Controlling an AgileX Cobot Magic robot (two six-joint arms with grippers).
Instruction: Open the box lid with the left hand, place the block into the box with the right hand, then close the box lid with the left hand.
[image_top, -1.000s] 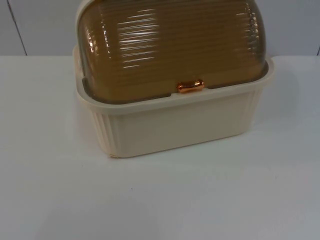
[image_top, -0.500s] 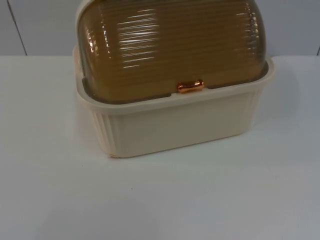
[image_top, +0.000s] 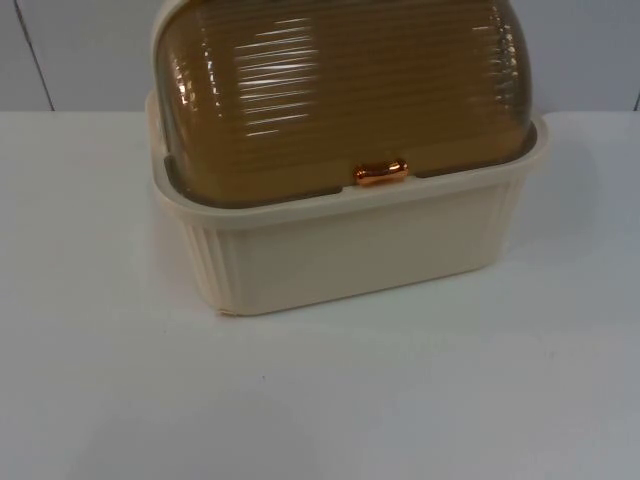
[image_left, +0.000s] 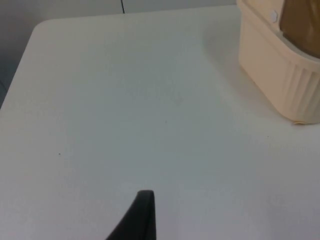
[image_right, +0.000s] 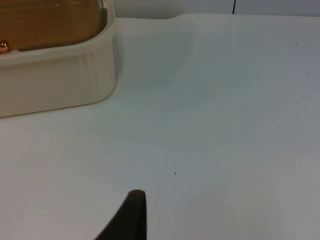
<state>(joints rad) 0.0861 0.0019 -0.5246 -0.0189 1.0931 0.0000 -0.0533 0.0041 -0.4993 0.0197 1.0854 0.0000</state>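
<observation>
We see the left claw (image_left: 142, 220) above bare white table (image_top: 400, 400), well off to the side of the box; one black fingertip (image_left: 143, 210) shows, so we cannot tell whether this claw is released or clenched, and it holds and touches nothing we can make out. The right claw (image_right: 131, 217) hangs over the table on the other side of the box, also apart from it; we cannot tell its state either, and nothing is in it that we can see. Both arms wait.

The box (image_top: 350, 250) is cream-coloured with ribbed walls and stands on the table close to the grey partition wall (image_top: 80, 50). Its lid (image_top: 340, 90) is a ribbed, amber, see-through dome, and it sits down on the box rim, closed. A small copper-coloured handle (image_top: 381, 172) sits at the lid's front edge, touching the rim. From the left wrist view we see one ribbed corner of the box (image_left: 280, 65); from the right wrist view we see the opposite corner (image_right: 60, 75) with the handle (image_right: 3, 46) at its edge.

Against the top views of a second and half a second ago, we find nothing changed: box, lid and handle lie in the same places, the lid as shut as before.
</observation>
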